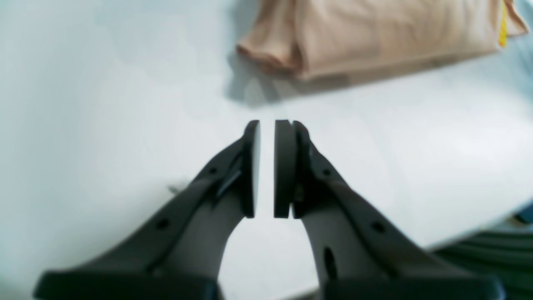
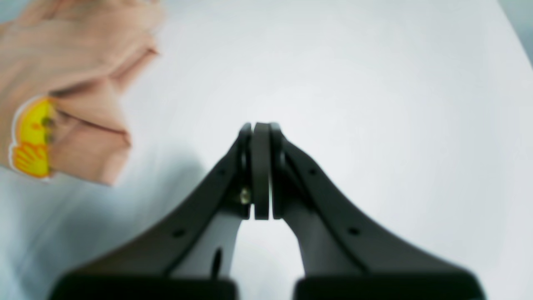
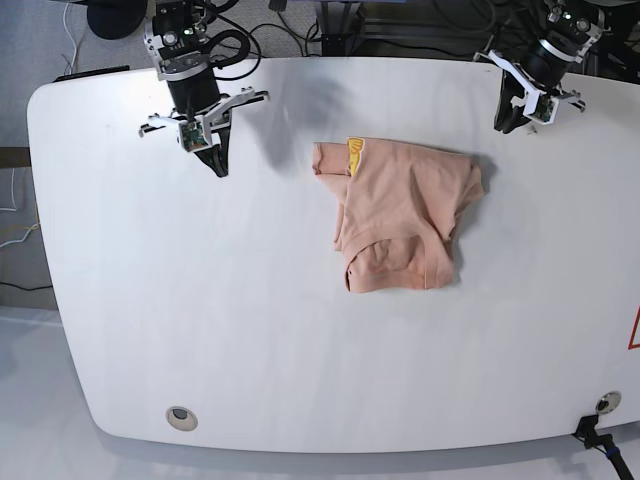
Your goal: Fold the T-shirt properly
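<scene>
The peach T-shirt (image 3: 400,210) lies folded into a rumpled bundle at the middle of the white table (image 3: 200,320), its yellow smiley print (image 3: 355,150) at the top left corner. My right gripper (image 3: 218,168) hangs shut over bare table to the left of the shirt; in its wrist view the gripper (image 2: 261,125) has its pads pressed together and the T-shirt (image 2: 75,62) lies at far left. My left gripper (image 3: 505,125) hovers beyond the shirt's upper right corner. In its own view the gripper (image 1: 266,125) shows only a thin slit between empty pads, short of the T-shirt (image 1: 374,37).
Cables and dark equipment (image 3: 300,20) lie behind the table's far edge. The table's edge (image 1: 479,233) runs close to the left gripper in its wrist view. A small round fitting (image 3: 180,416) sits near the front left corner.
</scene>
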`<state>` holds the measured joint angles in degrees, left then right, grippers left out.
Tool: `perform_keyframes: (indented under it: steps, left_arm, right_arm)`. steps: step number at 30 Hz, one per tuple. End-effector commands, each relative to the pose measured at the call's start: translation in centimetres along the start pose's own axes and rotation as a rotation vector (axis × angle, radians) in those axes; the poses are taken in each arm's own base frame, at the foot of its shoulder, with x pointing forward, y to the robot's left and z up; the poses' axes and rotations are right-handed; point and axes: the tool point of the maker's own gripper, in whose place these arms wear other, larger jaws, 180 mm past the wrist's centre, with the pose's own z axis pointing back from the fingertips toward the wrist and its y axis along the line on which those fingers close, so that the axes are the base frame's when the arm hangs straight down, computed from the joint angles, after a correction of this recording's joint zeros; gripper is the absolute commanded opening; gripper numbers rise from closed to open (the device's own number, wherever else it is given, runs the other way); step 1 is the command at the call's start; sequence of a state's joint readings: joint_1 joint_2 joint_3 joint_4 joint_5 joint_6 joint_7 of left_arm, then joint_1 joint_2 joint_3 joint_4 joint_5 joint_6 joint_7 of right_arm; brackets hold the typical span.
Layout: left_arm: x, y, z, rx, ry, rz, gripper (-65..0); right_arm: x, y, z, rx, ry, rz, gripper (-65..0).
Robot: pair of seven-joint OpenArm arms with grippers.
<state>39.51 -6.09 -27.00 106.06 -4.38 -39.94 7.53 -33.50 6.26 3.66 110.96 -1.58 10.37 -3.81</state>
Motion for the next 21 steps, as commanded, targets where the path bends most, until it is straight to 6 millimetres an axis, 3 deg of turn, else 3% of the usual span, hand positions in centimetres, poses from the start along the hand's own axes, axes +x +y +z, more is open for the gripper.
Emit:
perform_keyframes:
  steps: [1, 8, 10, 14, 21]
  left_arm:
    - [1.2, 0.7, 1.2, 0.024, -0.04, -0.015, -60.9]
    - [-1.4, 2.2, 5.6, 0.173, 0.032, 0.06, -60.9]
    - [-2.1, 1.8, 6.5, 0.182, 0.037, 0.11, -60.9]
    - [-3.0, 0.5, 8.3, 0.156, 0.043, 0.2, -60.9]
    - [-4.8, -1.6, 9.3, 0.132, 0.098, 0.263, -60.8]
  right_arm:
    - [0.4, -0.7, 0.9, -0.013, -0.026, -0.028, -65.0]
    - [-5.0, 0.5, 6.4, -0.002, 0.161, -0.064, -65.0]
    - [-6.6, 1.2, 8.4, 0.007, 0.221, -0.077, -65.0]
    - [-7.7, 2.0, 11.6, 0.012, 0.261, -0.095, -65.0]
    - [-10.1, 2.9, 16.1, 0.02, 0.378, -0.116, -65.0]
